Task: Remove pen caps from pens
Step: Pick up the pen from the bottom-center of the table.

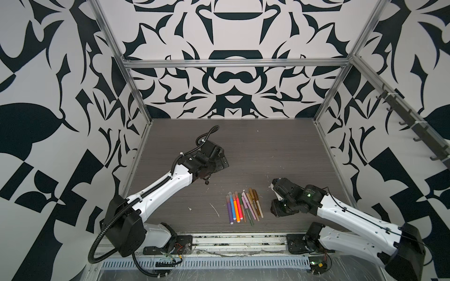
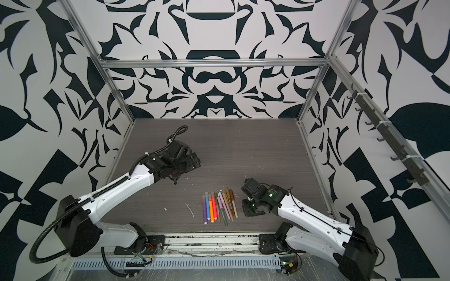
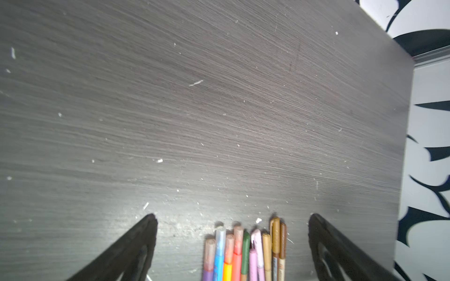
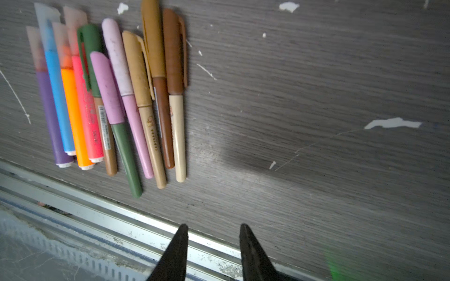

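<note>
Ten slim plastic pens (image 1: 243, 206) lie side by side in a tight row near the front edge of the dark grey wood-grain tabletop (image 1: 267, 146), right of its middle. Four are thicker and bright (purple, blue, orange, pink-red) and six are thinner, in brown, olive, pink and tan. All carry their stubby plastic pen caps (image 4: 173, 53), which point toward the back wall.

Just right of the row, the white right arm (image 1: 353, 216) slants in from its front-right base with the wrist bent down. The black right gripper (image 4: 213, 227) hangs over the tabletop, behind its front edge, its fingers a narrow gap apart with nothing between them.

The left arm (image 1: 158, 189) stretches from the front-left base toward the table's middle. The left gripper (image 3: 232, 217) hovers above the table behind the row and to its left, jaws spread wide and empty.

Only the right wrist view shows the pens whole, with clips on the thin caps, a barcode and lettering on barrels, and torn white flecks (image 4: 392, 122) nearby. The left wrist view catches just the capped ends.
</note>
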